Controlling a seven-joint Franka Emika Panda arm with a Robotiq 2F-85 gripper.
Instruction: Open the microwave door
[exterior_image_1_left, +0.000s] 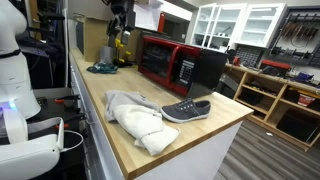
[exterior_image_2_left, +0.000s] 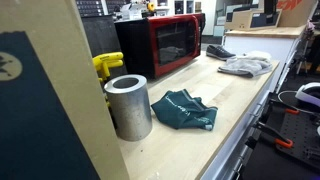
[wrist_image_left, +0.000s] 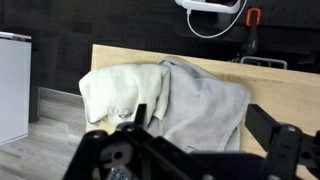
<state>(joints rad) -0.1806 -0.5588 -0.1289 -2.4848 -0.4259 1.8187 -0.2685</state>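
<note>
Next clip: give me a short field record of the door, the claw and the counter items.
door: glossy red-framed microwave door, shut
appliance: boxy black microwave on the light wooden countertop
claw: claw open, holding nothing
counter items: grey fabric shoe; crumpled white and grey cloth; crumpled teal cloth; upright grey metal cylinder
task status: door not yet opened
</note>
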